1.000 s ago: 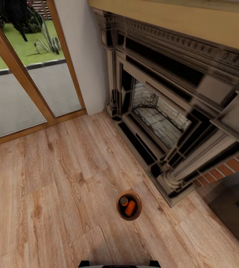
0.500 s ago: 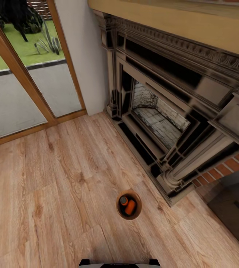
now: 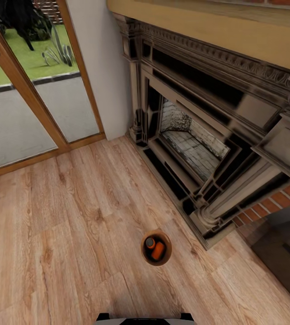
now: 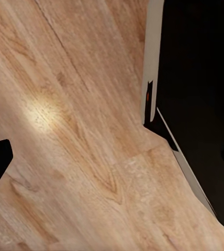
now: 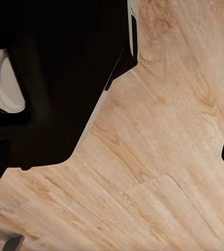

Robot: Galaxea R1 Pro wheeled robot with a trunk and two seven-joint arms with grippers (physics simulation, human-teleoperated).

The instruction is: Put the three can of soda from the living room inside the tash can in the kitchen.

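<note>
Trash can (image 3: 156,260) on plank floor (image 3: 72,216), orange cans (image 3: 158,251) inside, no legible labels; pincer states indiscernible.

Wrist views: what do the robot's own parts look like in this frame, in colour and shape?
Left wrist view: a black angular body with a pale cream edge and a tiny orange-red mark. Right wrist view: a black angular shell, pale edging, beside a white rounded cylindrical part. No cables visible. Gripper fingers cannot be made out clearly.

Small round bin (image 3: 156,248) upright on wood floor, brown rim, two orange cans (image 3: 158,251) inside, one upright, one tilted
</note>
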